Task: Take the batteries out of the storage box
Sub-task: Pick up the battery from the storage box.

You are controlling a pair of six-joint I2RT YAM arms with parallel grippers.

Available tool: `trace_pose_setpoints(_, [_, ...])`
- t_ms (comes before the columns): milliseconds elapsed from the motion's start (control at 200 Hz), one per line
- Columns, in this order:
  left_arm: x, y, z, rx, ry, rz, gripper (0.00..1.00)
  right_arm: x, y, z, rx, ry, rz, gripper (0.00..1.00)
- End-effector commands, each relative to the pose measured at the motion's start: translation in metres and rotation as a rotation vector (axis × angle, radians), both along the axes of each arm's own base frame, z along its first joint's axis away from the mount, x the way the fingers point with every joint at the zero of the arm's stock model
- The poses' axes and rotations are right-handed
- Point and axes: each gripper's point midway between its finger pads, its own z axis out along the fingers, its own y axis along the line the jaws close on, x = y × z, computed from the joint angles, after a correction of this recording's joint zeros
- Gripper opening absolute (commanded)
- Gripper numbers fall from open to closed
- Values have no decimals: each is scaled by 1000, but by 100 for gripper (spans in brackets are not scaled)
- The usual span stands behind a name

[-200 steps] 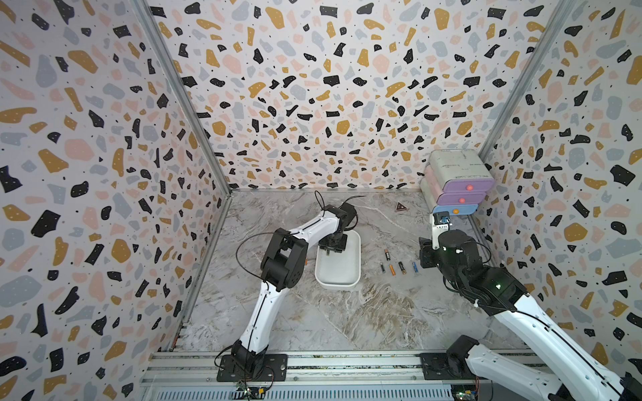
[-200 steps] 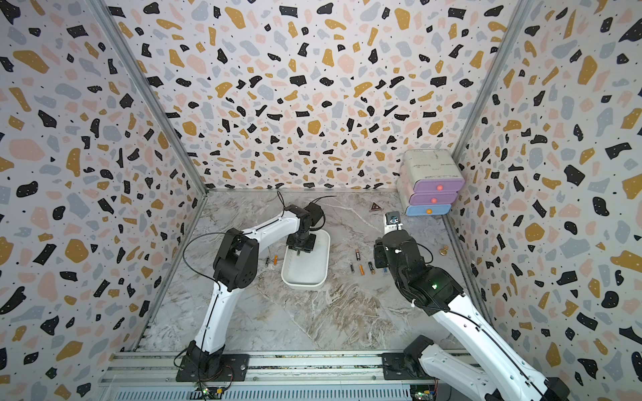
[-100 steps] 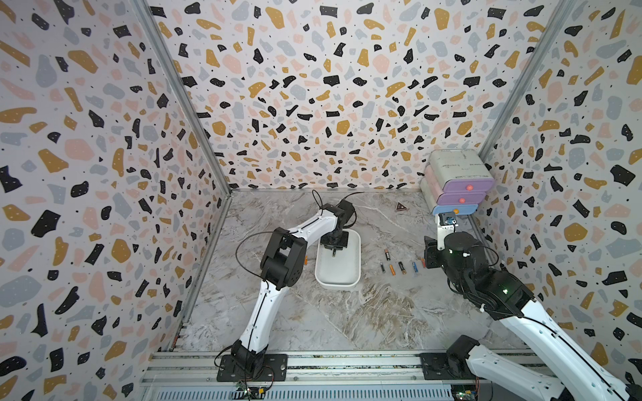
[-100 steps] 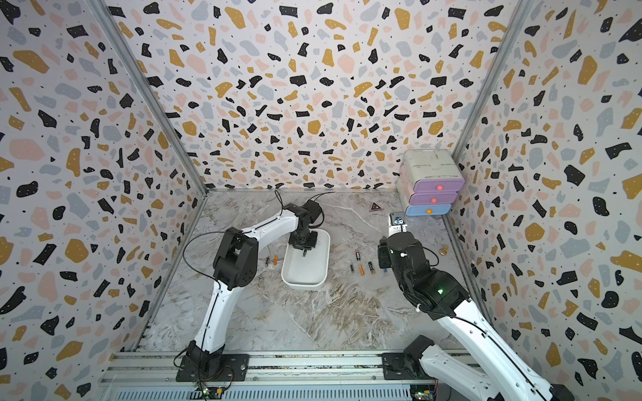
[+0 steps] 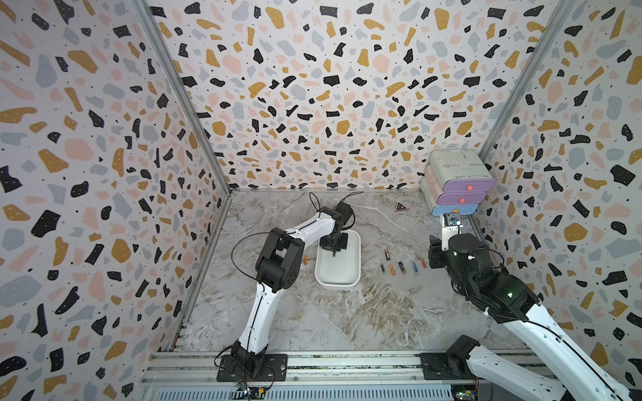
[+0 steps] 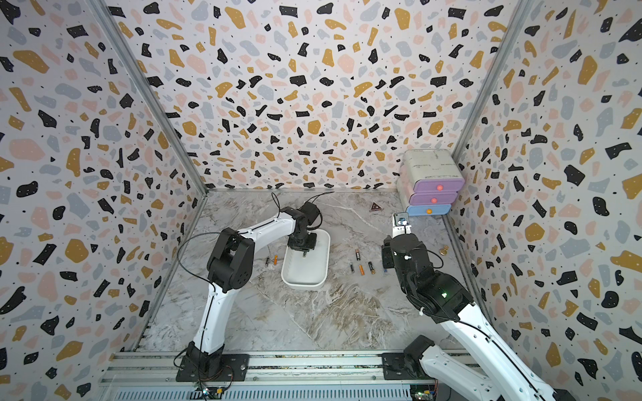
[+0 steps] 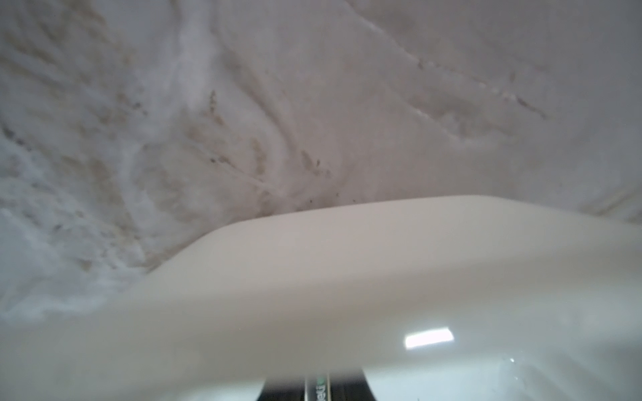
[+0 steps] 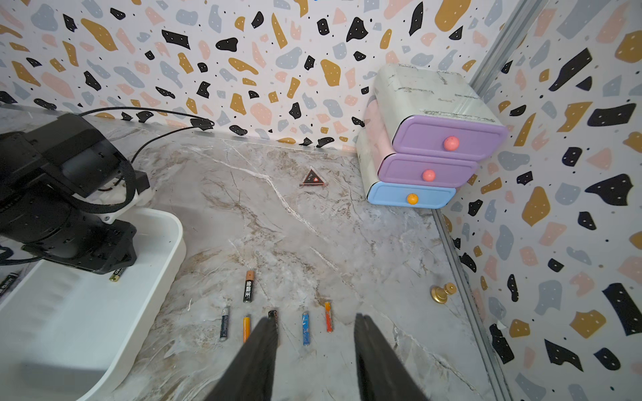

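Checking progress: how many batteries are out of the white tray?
8: six batteries on the table between the tray and the right gripper, two on the tray's other side. A ninth sits inside under the left gripper; more may hide there.

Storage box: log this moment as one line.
left gripper: in storage box, jaws on battery | right gripper: open, empty, by battery row

There's the storage box mid-frame on the desk, one battery in it under the left end effector; six batteries lie right of it, two batteries left, drawer unit upper right.
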Motion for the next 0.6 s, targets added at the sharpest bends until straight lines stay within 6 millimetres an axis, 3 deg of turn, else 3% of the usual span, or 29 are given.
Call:
trace_pose_setpoints(0, [-50, 8, -55, 48, 222, -20, 11, 0, -7, 6, -10, -33, -27, 42])
trace_pose_setpoints(155, [-45, 3, -43, 27, 203, -26, 1, 0, -7, 8, -9, -38, -24, 42])
trace_pose_setpoints(255, [-38, -1, -16, 0, 153, -30, 0, 1, -7, 8, -15, -41, -28, 42])
trace_pose_setpoints(340, [-31, -4, 24, -36, 88, -40, 0, 3, -4, 6, -19, -35, -24, 42])
trace_pose_setpoints(451, [-27, -5, 92, -88, -13, -62, 0, 8, 3, -2, -18, -12, -7, 42])
trace_pose_setpoints(596, [-28, 19, 174, -104, -175, -68, 0, 14, 20, -12, 13, 34, 39, 43])
